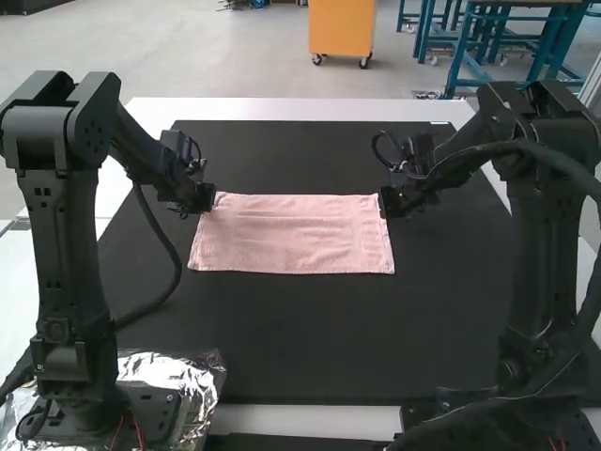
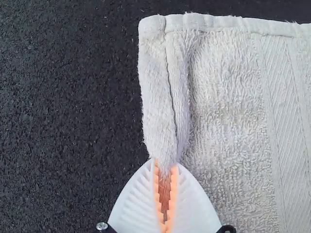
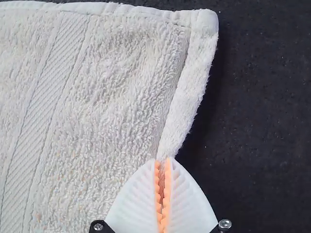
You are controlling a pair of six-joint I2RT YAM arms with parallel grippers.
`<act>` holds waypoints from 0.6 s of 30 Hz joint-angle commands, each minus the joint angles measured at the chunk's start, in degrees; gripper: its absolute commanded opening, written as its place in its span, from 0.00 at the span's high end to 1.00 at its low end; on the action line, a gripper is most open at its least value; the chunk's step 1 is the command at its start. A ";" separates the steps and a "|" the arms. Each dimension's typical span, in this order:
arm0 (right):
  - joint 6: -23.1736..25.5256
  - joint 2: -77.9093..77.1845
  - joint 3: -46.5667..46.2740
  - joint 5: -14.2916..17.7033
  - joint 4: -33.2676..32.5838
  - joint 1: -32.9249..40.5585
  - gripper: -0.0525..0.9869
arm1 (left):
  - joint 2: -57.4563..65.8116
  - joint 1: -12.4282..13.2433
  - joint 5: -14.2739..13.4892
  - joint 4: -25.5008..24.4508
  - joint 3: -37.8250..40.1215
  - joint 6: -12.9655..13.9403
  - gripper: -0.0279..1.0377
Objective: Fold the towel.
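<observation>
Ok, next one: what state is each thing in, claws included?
Towel: laid out fairly flat in a wide rectangle, side edges gripped; layers can't be counted
Left claw: closed on the towel's left edge, which is pinched into a ridge
Right claw: closed on the towel's right edge
Mat: flat, under the towel
Foil: crumpled

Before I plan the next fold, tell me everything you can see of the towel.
The towel is pale, apparently looped terry cloth, with hemmed edges and a woven band near each end. It lies as a wide, flattish rectangle on the black mat, its left end creased lengthwise. The left gripper and right gripper each pinch an end edge.
</observation>
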 commanded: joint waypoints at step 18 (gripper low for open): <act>1.57 -7.07 1.35 -2.64 -1.42 -0.26 0.97 | -5.52 0.36 5.27 -1.94 1.64 0.87 0.95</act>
